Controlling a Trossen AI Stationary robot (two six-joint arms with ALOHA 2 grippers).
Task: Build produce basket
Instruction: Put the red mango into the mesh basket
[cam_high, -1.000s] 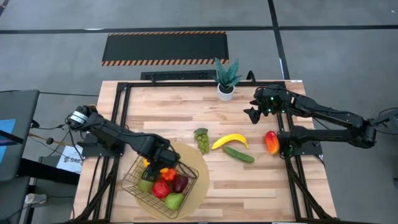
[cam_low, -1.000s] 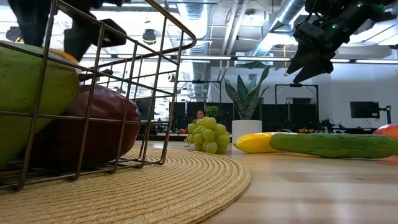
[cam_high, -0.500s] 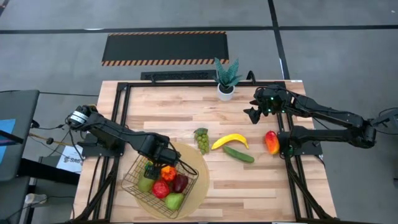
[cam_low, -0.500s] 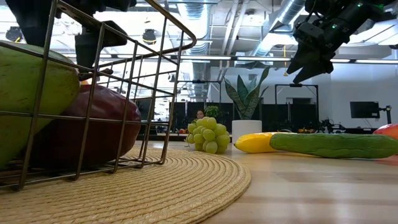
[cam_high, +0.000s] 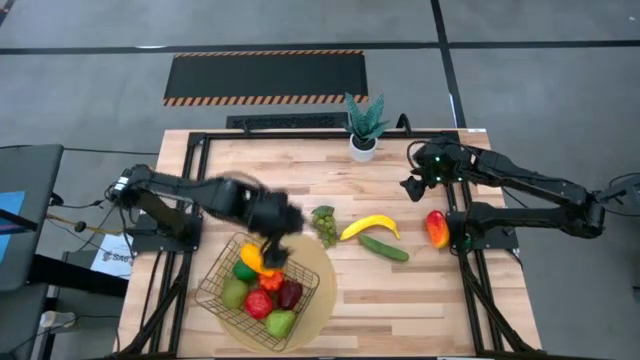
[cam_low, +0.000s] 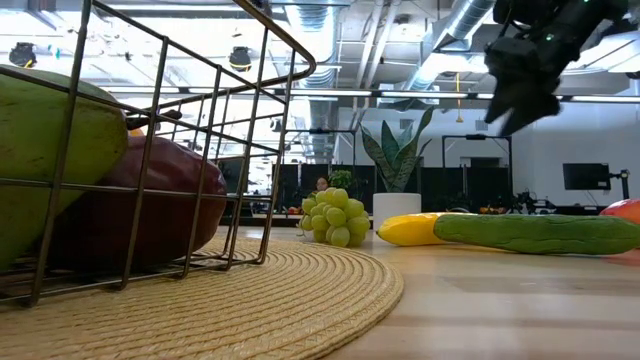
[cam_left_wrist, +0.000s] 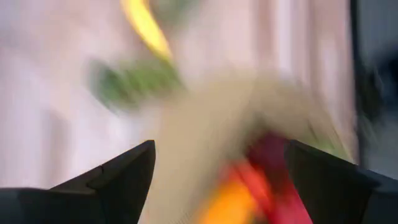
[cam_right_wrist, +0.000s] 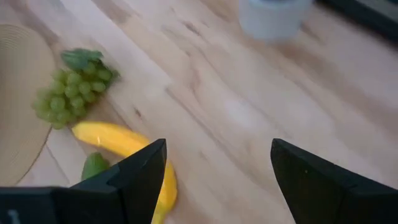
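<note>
The golden wire basket (cam_high: 215, 300) stands on a round tan mat (cam_high: 322, 290) and holds several fruits, among them a yellow-orange one (cam_high: 250, 258), a red apple (cam_high: 258, 304) and a green pear (cam_high: 281, 322). Green grapes (cam_high: 323, 224), a banana (cam_high: 370, 227), a cucumber (cam_high: 384, 248) and a red-orange mango (cam_high: 437, 228) lie on the table. My left gripper (cam_high: 272, 252), blurred, hangs open above the basket's far edge with nothing between its fingers (cam_left_wrist: 124, 171). My right gripper (cam_high: 412, 185) hovers open over the far right of the table.
A spiky green plant in a white pot (cam_high: 363, 146) stands at the table's far edge. Bare wood lies between the mat and the right edge in front of the cucumber. In the low view the basket (cam_low: 230, 150) fills the near left.
My left gripper has risen out of the basket and swung toward the grapes; the yellow-orange fruit that lay under it stays in the basket. My right gripper has tipped a little further downward in place.
</note>
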